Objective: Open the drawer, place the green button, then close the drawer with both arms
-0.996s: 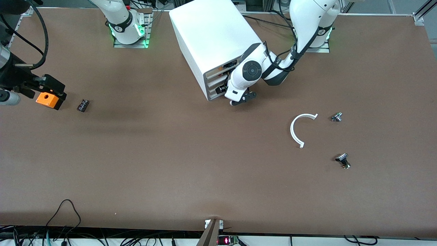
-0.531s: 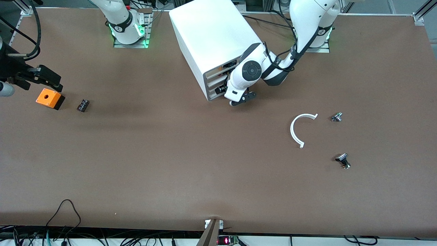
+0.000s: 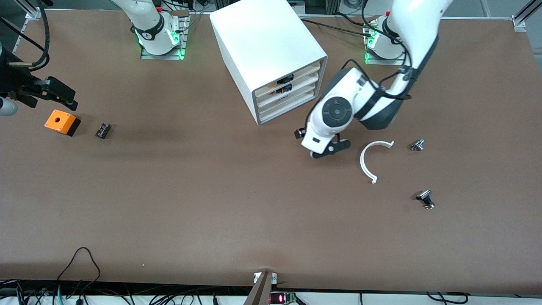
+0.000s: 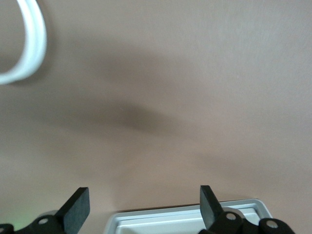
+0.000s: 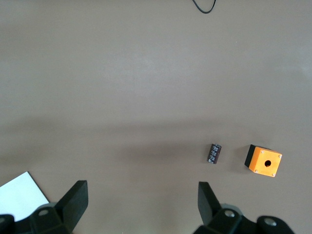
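Since a second ago my left gripper [image 3: 318, 146] has backed off the cabinet [image 3: 266, 51] face and now hangs over bare table between it and the white plastic arc [image 3: 367, 160], fingers spread and empty. My right gripper [image 3: 63, 95] still hangs high above the table near the orange box [image 3: 60, 121], jaws also wide with nothing in them.

What matters next is the button [image 3: 103, 130], a small dark stubby cylinder lying on its side just past the orange box from my right gripper, toward the cabinet. My right gripper is far nearer to it. Across my right fingers' gap its long axis runs crosswise, so I judge they could close over its short width.

The drawer [image 3: 288, 108], smooth white plastic, looks barely drawn out, if at all; a pale tray rim shows under my left fingers [image 4: 78, 207].
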Available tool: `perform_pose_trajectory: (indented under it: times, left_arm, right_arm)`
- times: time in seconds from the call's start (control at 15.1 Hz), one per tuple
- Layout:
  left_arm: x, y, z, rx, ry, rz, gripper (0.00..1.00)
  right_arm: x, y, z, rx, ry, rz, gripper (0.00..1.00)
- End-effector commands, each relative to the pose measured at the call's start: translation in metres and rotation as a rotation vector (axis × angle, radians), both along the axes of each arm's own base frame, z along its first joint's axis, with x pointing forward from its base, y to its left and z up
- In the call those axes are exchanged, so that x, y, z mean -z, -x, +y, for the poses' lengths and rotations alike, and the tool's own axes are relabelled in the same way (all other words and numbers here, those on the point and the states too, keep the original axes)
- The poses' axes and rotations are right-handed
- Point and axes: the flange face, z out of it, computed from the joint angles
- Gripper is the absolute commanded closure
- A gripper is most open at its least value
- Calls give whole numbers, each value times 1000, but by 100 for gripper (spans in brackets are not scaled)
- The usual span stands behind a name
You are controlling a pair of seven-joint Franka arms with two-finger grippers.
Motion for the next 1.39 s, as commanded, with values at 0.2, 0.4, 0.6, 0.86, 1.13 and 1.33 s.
perform_pose_trajectory:
  times: [0.2, 0.4, 0.6, 0.86, 1.13, 1.33]
  left_arm:
    - [-106, -48, 68, 227, -92, -46, 1]
    - [-144, -53, 92, 347, -85, -88, 1]
    - [-182, -51, 141, 430, -78, -127, 1]
    - [-213, -28, 217, 468, 70, -219, 1]
    - [-222, -7, 258, 486, 34, -328, 1]
    - [-234, 1, 251, 494, 32, -345, 1]
  right_arm:
    - [-6, 4, -1, 14, -7, 1, 0]
    - [-5, 3, 0, 12, -43, 2, 0]
    - [-5, 3, 0, 9, -43, 2, 0]
    - [-5, 3, 1, 18, -45, 0, 0]
    - [-6, 3, 1, 16, -44, -4, 0]
    - [-6, 3, 1, 16, -43, -3, 0]
